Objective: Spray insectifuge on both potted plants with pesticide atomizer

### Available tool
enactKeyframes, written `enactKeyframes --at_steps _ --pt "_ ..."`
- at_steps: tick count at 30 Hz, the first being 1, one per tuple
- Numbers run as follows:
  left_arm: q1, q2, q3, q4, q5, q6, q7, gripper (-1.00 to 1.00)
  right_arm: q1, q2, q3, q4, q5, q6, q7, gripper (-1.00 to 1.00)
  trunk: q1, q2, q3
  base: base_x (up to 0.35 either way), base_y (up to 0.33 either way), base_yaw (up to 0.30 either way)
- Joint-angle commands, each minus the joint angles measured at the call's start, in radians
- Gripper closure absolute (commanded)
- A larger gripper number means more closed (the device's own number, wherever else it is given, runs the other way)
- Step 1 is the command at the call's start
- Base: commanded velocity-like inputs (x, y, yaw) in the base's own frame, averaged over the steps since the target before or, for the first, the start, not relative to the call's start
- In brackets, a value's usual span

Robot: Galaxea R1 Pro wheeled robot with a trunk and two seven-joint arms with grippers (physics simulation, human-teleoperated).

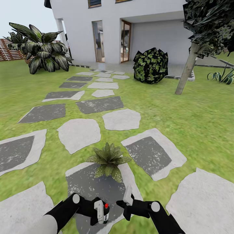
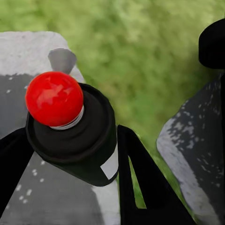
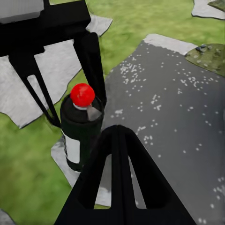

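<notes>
— Lawn and stepping stones [image 1: 122,119] run to the house; where's the pesticide atomizer [image 1: 105,213]?

— Upright, clamped in the left gripper [image 1: 101,212], red nozzle [image 2: 54,98] up. One potted plant [image 1: 109,159] lies just ahead.

— The right gripper [image 1: 127,201]?

— Alongside; its fingers look pressed together. Its wrist camera shows the white label [image 3: 72,149].

Pretty sunny yard here: bright green lawn [image 1: 195,113] crossed by a path of pale and dark grey irregular stepping stones [image 1: 122,119]. Behind it there's a white two-storey house [image 1: 130,19] with a wood-framed glass door [image 1: 125,40], a brown slatted fence [image 1: 9,50] off left, and a round dark leafy bush [image 1: 150,65] beside a leaning grey tree trunk [image 1: 188,70].
</notes>
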Motion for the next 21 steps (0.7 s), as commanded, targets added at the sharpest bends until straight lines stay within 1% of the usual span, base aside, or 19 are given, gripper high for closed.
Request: enactKeyframes --at_steps 1,2,3,5,7,8,9,11,13,15,16,18,20,21 --pt "0.0 0.013 -0.001 0.001 -0.004 -0.006 0.0 1.0 0.0 0.001 -0.003 -0.002 0.007 -0.004 0.003 1.0 0.0 0.0 -0.001 0.0 0.0 0.0" --pt "0.0 0.025 -0.001 0.003 -0.004 -0.006 0.0 1.0 0.0 0.001 -0.003 -0.004 0.007 -0.004 0.003 1.0 0.0 0.0 -0.001 0.0 0.0 0.0" --pt "0.001 0.045 -0.001 0.011 -0.004 -0.006 0.0 1.0 0.0 0.001 -0.003 -0.007 0.007 -0.003 0.003 1.0 0.0 0.0 -0.001 0.0 0.0 0.0" --pt "0.001 0.068 -0.001 0.023 -0.004 -0.006 0.0 1.0 0.0 0.001 -0.003 -0.01 0.007 -0.003 0.003 1.0 0.0 0.0 -0.001 0.0 0.0 0.0" --pt "0.002 0.097 -0.001 0.033 -0.004 -0.007 0.0 1.0 0.0 0.001 -0.003 -0.011 0.007 -0.002 0.003 1.0 0.0 0.0 -0.001 0.0 0.0 0.0" --pt "0.003 0.116 0.0 0.037 -0.004 -0.007 0.0 1.0 0.0 0.001 -0.003 -0.011 0.007 -0.002 0.003 1.0 0.0 0.0 -0.001 0.0 0.0 0.0" --pt "0.003 0.128 0.0 0.039 -0.003 -0.008 0.0 1.0 0.0 0.001 -0.003 -0.011 0.007 -0.002 0.003 1.0 0.0 0.0 -0.001 0.0 0.0 0.0" --pt "0.004 0.161 0.002 0.042 -0.002 -0.009 0.0 1.0 0.0 0.001 -0.003 -0.012 0.008 -0.002 0.004 1.0 0.0 0.0 -0.001 0.0 0.0 0.0" --pt "0.009 0.179 0.003 0.042 -0.001 -0.009 0.0 1.0 0.0 0.001 -0.004 -0.013 0.009 -0.002 0.004 1.0 0.0 0.0 -0.001 0.0 0.0 0.0" --pt "0.015 0.204 0.006 0.043 0.001 -0.01 0.0 1.0 0.0 0.0 -0.005 -0.012 0.009 -0.002 0.005 1.0 0.0 0.0 -0.001 0.0 0.0 0.0" --pt "0.017 0.221 0.007 0.043 0.003 -0.01 0.0 1.0 0.0 -0.001 -0.005 -0.012 0.009 -0.003 0.004 -1.0 0.0 0.0 -0.001 0.0 0.0 0.0" --pt "0.019 0.238 0.01 0.048 0.005 -0.01 0.002 1.0 0.0 -0.002 -0.007 -0.012 0.012 -0.005 0.001 -1.0 0.0 0.0 -0.001 0.0 0.0 0.0" --pt "0.02 0.245 0.013 0.073 0.008 -0.011 0.009 1.0 0.0 -0.006 -0.012 -0.01 0.014 -0.007 -0.003 -1.0 0.0 0.0 -0.001 0.0 0.0 0.0" --pt "0.021 0.246 0.015 0.09 0.016 -0.011 0.026 1.0 0.0 -0.009 -0.015 -0.009 0.014 -0.008 -0.011 -1.0 0.0 0.0 -0.001 0.0 0.0 0.0"
